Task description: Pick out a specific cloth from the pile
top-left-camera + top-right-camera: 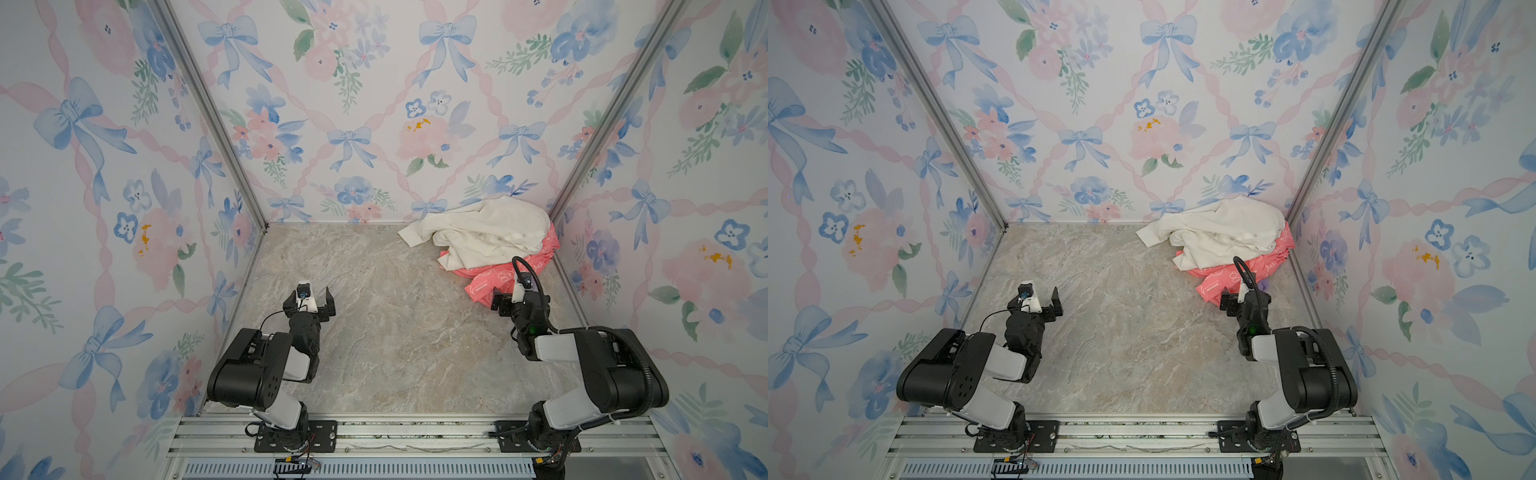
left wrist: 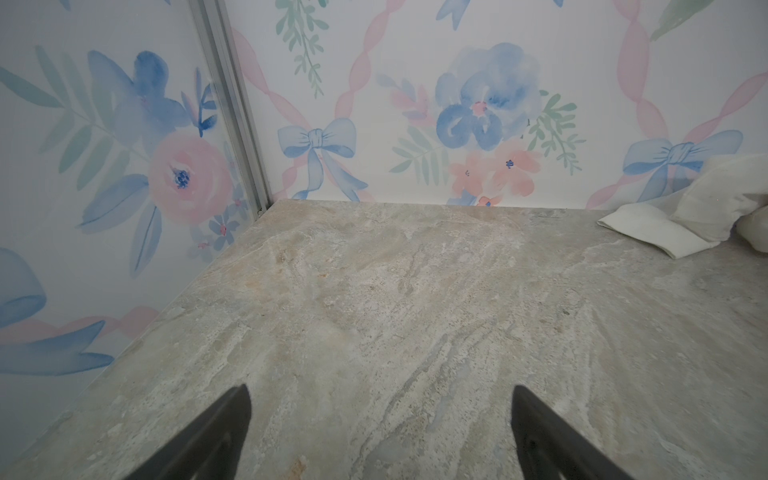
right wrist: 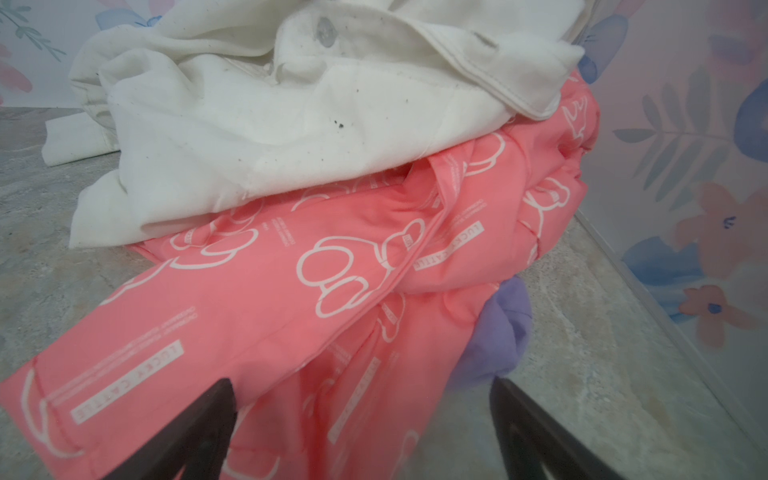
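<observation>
- The right gripper (image 3: 361,384) stands just at the near edge of the pile (image 1: 490,245), its jaws spread wide with nothing between them.
- In the right wrist view one of its fingers (image 3: 208,419) shows in front of the pile's coral-pink cloth (image 3: 270,311). The other sits over bare table (image 3: 602,374), beside the pile's lower corner.
- Whether either finger touches fabric I cannot tell.
- In both top views this gripper (image 1: 517,297) overlaps the pile's near coral-pink edge (image 1: 1214,286).
- The cloth (image 3: 503,332), plain lilac, lies at the bottom of the pile. Only a small fold pokes out from under the coral-pink cloth, on the pile's side wall side. A sliver of it (image 1: 1264,284) shows in a top view, right by the right gripper.
- The cream-white shirt (image 1: 486,232) tops the pile, draped over the coral-pink cloth.
- The left gripper (image 1: 311,299) hangs well apart from the pile, over bare table. Its jaws are wide apart and empty (image 2: 380,392).
</observation>
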Motion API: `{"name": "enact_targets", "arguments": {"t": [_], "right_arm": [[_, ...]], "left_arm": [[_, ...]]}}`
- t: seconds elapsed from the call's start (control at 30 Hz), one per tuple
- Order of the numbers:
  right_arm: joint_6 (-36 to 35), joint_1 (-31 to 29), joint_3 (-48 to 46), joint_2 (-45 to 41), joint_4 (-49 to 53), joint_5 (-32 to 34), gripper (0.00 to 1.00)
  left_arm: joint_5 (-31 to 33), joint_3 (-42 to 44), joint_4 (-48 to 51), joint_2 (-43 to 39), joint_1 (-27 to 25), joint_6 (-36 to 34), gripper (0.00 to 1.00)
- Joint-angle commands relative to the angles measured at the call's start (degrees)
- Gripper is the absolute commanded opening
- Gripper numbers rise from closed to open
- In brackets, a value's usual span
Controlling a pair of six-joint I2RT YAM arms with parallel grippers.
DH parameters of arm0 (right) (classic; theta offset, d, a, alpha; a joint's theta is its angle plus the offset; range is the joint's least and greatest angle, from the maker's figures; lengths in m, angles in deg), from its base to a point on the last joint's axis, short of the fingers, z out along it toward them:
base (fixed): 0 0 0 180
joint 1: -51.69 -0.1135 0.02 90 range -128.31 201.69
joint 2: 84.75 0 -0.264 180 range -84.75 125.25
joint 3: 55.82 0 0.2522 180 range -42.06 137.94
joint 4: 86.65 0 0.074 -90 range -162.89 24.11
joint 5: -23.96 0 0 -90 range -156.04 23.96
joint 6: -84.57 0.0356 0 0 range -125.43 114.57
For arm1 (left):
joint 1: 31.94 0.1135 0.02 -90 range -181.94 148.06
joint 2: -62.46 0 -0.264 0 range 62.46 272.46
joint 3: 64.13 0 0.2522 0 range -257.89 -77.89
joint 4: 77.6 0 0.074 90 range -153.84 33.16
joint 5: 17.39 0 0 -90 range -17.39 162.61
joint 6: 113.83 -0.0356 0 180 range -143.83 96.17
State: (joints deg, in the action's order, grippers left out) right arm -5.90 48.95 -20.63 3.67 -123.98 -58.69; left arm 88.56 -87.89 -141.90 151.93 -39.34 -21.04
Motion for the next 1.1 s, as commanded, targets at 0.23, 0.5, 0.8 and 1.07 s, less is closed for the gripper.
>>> {"name": "enact_targets", "arguments": {"t": [0.23,0.5,0.8,1.07], "right_arm": [[0.3,-2.0,2.6,-5.3,6.7,6.1,0.97],[6.1,-3.0,6.6,-26.4,31.0,7.1,0.97],[19.0,5.1,16.0,-35.4,55.0,1.1,1.00],[32.9,20.8,13.2,-28.1,49.3,-13.3,0.95]], "left_arm": [[-0.2,1.0,-0.3,-3.8,-1.0,-0.8,0.98],[7.0,2.5,18.6,-26.6,-5.1,3.2,0.98],[0.9,0.4,34.5,-45.2,-11.3,9.5,0.98],[-6.4,-1.2,39.7,-48.7,-15.7,12.4,0.98]]}}
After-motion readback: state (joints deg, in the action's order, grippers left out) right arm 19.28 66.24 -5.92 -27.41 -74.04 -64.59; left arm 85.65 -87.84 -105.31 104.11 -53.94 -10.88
